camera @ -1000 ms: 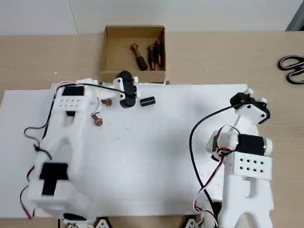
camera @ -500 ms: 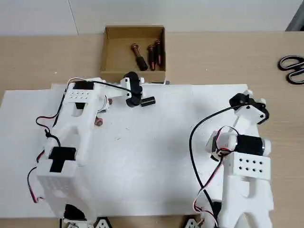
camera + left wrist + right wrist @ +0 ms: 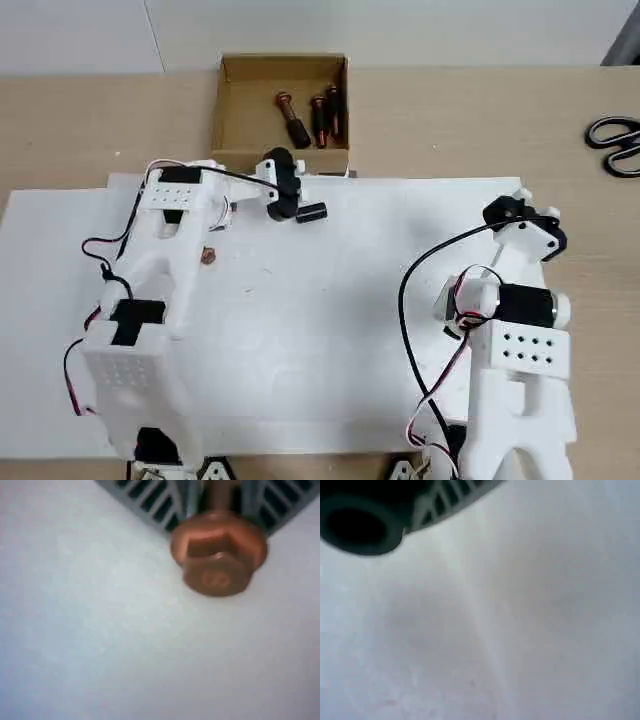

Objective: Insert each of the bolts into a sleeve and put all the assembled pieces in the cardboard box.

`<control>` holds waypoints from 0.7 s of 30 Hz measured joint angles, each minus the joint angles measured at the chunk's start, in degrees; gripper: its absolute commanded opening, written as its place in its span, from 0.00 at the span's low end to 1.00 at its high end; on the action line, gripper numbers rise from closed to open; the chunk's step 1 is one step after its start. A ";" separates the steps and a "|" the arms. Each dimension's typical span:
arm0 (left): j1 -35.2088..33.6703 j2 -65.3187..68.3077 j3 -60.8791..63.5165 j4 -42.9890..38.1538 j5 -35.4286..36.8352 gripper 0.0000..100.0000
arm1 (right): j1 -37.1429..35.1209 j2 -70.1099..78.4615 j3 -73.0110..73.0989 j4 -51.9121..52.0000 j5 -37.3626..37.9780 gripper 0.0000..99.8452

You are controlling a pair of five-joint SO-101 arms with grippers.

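Observation:
My left gripper (image 3: 218, 495) is shut on a copper bolt (image 3: 218, 555), whose hex head hangs just above the white sheet (image 3: 100, 645). From above, this gripper (image 3: 229, 210) sits near the sheet's far edge, just short of the cardboard box (image 3: 216, 110). A second bolt (image 3: 207, 256) lies on the sheet beside the left arm. A loose black sleeve (image 3: 311, 212) lies next to the left wrist. My right gripper (image 3: 407, 510) is shut on a black sleeve (image 3: 357, 527) with its bore showing. In the high view it (image 3: 457, 306) sits near the sheet's right edge.
The box holds three assembled pieces (image 3: 318, 117). The white sheet (image 3: 330, 330) has free room in its middle. Black scissors (image 3: 612, 140) lie on the wooden table at the far right. Cables loop beside both arms.
The left arm's body has swung right and leaned further over the sheet, while its gripper stayed at the bolt near the box. The right arm has not moved.

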 measured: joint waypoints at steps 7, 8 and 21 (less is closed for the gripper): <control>0.35 -3.43 -1.58 7.82 0.00 0.01 | 0.00 0.00 0.00 0.00 0.00 0.00; 0.62 -5.01 -1.76 9.93 0.09 0.01 | 0.00 0.00 0.00 0.00 0.00 0.00; 4.48 -28.75 -2.02 18.99 17.85 0.01 | -4.84 -0.97 -16.26 13.98 0.00 0.00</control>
